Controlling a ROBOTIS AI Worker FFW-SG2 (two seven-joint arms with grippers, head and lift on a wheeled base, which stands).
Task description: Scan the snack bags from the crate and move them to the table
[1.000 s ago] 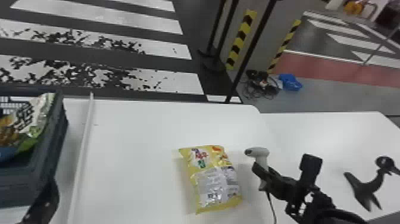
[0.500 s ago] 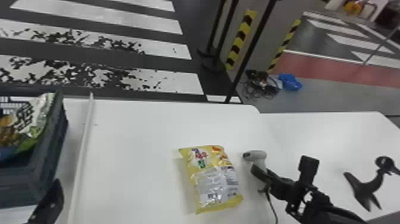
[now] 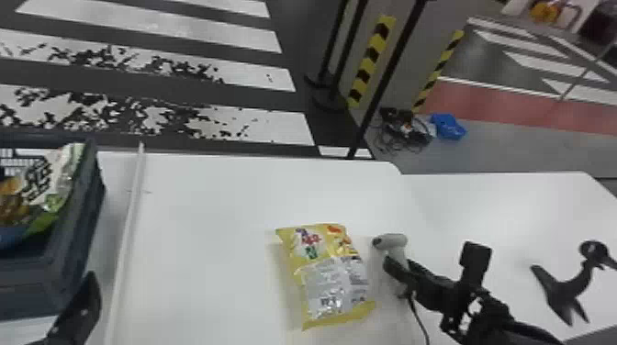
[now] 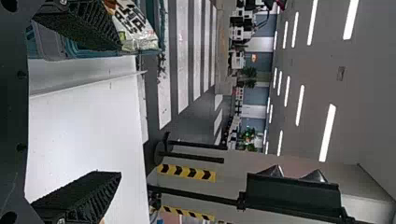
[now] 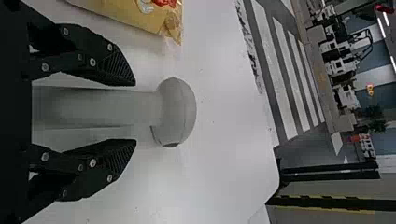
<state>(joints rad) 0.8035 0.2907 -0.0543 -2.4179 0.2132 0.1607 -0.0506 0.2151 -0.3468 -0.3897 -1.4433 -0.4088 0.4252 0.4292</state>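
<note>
Can see in the head view a yellow snack bag [image 3: 328, 275] lying on the counter [image 3: 206, 229], grey printed panel upward, well apart from the dark blue crate [image 3: 78, 229] and just beside the pale scanner [image 3: 392, 243]. Can make out there a white and green bag [image 3: 55, 183] inside the crate, a thin white strip [image 3: 126, 238] between crate and yellow bag, and a cable [image 3: 420, 321] trailing down below the scanner. Also in that view, find part of the left end effector [image 3: 80, 307] by the crate's near corner and the right end effector [image 3: 404, 277] at the scanner's handle. From the left wrist view, learn more of the left end effector [image 4: 119, 109]: fingers spread wide, one near the crate and its white and green bag, with nothing between them but open space. Cannot tell about contact with that bag. In the right wrist view, notice the fingers of the right end effector [image 5: 135, 112] spread on either side of the scanner's handle, with narrow gaps by the tips, and one end of the yellow snack bag near the upper finger.
</note>
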